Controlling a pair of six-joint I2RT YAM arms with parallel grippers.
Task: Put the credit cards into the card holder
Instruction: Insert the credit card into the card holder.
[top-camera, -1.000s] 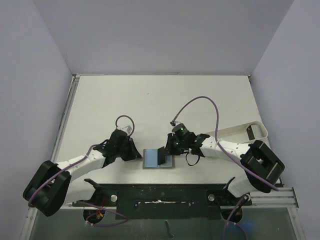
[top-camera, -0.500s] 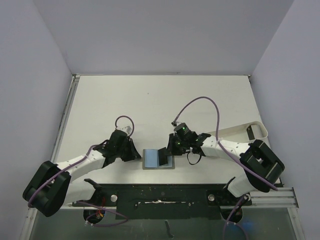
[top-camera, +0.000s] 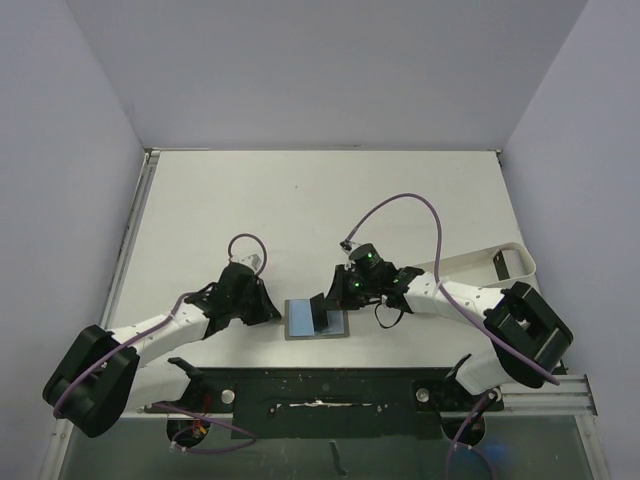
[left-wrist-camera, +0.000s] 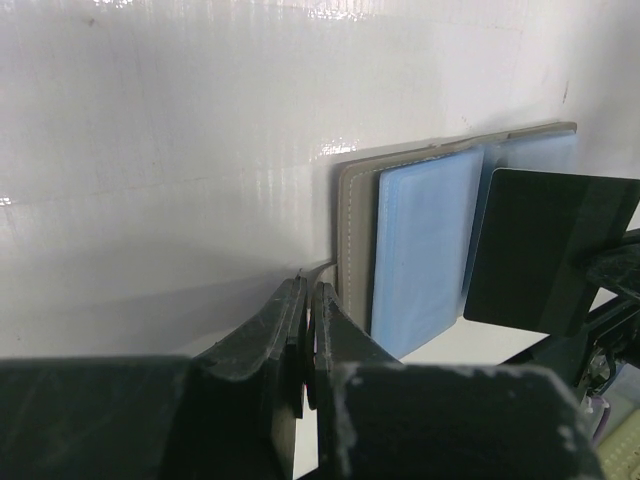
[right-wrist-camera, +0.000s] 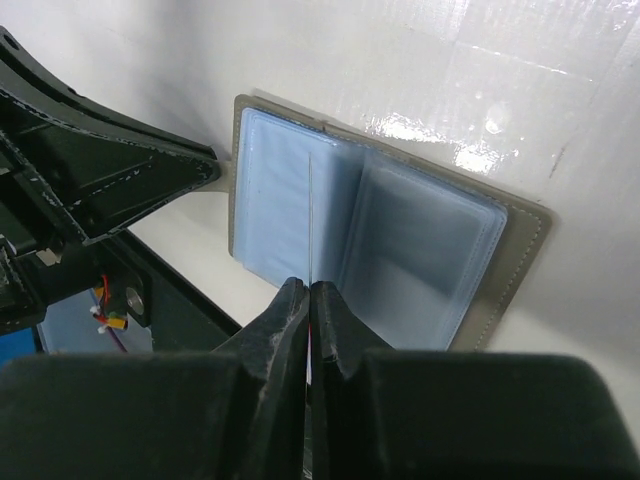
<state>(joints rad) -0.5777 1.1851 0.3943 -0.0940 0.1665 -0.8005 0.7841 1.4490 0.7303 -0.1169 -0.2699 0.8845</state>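
The wallet (top-camera: 303, 322) is lying open on the worktop (top-camera: 300, 200), close to the middle of its near edge, with its light blue sleeves facing up and its grey-olive cover showing as a thin border around them.

The right claw (right-wrist-camera: 310, 290) is clamping a dark card (top-camera: 321, 308) between its closed fingers. It is holding the card on edge, steeply tilted, over the middle of the wallet near the fold. In the right wrist view the card is showing only as a thin line running across the blue sleeves. Whether its lower edge is touching them cannot be told.

The left claw (left-wrist-camera: 308, 295) is sitting low at the wallet's left edge with its fingers together. A thin tab is curving from that edge toward the fingertips, but whether they are pinching it cannot be told.

A white tray (top-camera: 480, 262) is lying near the worktop's right edge, partly behind the right arm.
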